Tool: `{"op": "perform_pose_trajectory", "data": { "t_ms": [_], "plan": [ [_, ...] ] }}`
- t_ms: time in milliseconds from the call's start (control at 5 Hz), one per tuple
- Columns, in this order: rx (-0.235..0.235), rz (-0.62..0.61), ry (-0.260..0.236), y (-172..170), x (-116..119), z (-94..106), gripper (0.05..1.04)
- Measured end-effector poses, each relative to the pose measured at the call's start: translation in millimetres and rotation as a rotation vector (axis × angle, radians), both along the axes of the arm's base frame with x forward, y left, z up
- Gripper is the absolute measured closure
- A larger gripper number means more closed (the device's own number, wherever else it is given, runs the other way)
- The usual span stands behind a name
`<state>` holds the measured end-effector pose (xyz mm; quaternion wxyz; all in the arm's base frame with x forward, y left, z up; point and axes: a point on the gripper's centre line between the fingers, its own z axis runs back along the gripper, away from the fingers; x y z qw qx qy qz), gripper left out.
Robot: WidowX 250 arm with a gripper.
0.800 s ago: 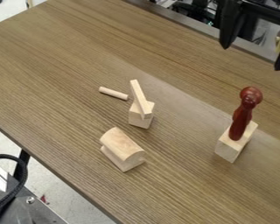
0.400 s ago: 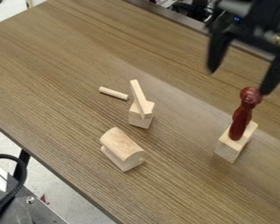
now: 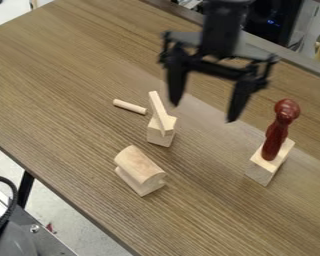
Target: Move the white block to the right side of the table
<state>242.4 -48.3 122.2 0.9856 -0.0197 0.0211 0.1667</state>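
Counter (image 3: 69, 65) is supporting the pale blocks (image 3: 139, 167); my jaws are hanging apart, empty; grasping and rightward transfer are awaiting execution.

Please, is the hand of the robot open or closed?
Open. The hand hangs with its two fingers wide apart, nothing between them.

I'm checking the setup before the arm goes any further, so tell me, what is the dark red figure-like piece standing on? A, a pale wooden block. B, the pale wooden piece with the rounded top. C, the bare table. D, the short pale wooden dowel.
A: the dark red figure-like piece stands upright on top of a pale wooden block.
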Motion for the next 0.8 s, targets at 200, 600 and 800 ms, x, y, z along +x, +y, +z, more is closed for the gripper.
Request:
{"op": "perform_pose_trajectory", "data": {
  "t_ms": [200, 600, 800],
  "plan": [
    [0.005, 0.054, -0.013, 12, -1, -11.1, 0.083],
    [0.041, 0.171, -0.055, 32, 6, -29.6, 0.083],
    [0.047, 0.232, -0.067, 42, 12, -36.9, 0.083]
  ]
}}
